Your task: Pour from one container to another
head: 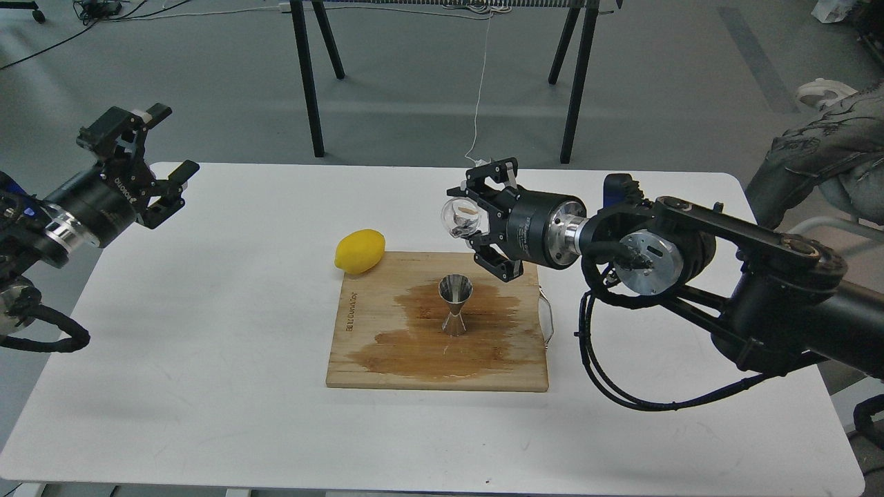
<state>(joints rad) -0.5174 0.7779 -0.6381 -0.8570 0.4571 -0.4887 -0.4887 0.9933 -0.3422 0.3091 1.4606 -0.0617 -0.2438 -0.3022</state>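
Note:
My right gripper (468,219) is shut on the tiny clear glass cup (461,216), holding it roughly upright in the air, mouth up. The cup hangs above and slightly behind the shiny steel jigger (455,304), which stands upright on a wet brown patch of the wooden cutting board (359,359). My left gripper (160,160) hovers open over the table's far left edge, with nothing between its fingers.
A yellow lemon (360,250) lies at the board's back left corner. A thin wire handle (548,319) sticks out at the board's right edge. The board lies on a white table (207,331). Black table legs stand behind.

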